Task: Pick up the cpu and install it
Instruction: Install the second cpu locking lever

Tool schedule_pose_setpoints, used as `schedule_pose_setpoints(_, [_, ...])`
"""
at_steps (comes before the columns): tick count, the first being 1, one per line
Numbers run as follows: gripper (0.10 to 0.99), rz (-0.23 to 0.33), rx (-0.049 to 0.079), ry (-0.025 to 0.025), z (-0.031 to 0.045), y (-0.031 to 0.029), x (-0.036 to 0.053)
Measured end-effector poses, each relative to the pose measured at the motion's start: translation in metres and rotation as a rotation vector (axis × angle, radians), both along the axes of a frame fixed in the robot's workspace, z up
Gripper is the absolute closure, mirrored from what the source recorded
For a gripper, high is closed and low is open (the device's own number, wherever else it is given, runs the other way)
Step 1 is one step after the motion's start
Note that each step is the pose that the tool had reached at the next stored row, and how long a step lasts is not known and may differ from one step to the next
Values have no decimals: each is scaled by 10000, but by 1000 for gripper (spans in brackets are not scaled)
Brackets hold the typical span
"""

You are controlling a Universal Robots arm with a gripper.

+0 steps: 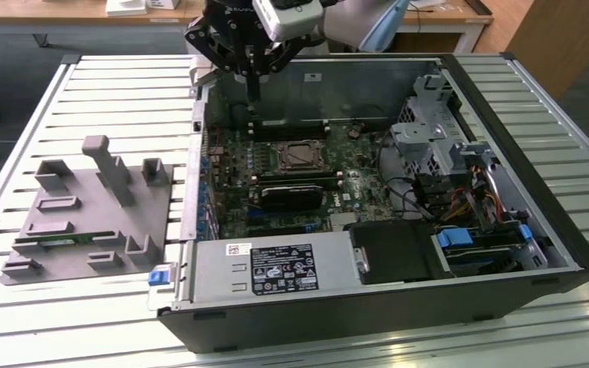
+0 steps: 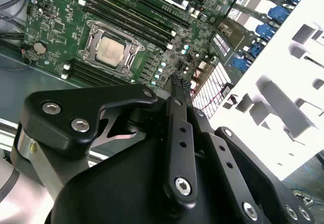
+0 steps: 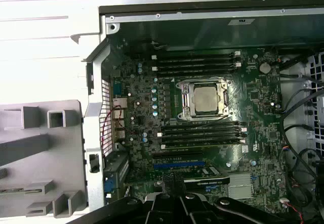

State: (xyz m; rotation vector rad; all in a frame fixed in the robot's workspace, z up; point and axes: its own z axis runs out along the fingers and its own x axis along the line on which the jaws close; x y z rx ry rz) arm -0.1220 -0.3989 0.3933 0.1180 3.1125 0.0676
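Cpu [image 3: 206,99] already seated in motherboard socket [image 3: 187,100], mid-case. Gripper [image 1: 255,98] down inside case, fingers [image 2: 177,90] pressed together, empty. Risk: chip lying slightly askew, bent pins when retention frame clamps down.

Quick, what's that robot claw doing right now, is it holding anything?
Gripper: shut, holding nothing, hanging inside the open computer case. The cpu already sits in its socket on the board.
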Motion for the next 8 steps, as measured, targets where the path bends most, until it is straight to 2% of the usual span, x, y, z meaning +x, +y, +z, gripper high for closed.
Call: schedule_pose_setpoints(8, [980, 0, 0, 0, 0, 0, 0])
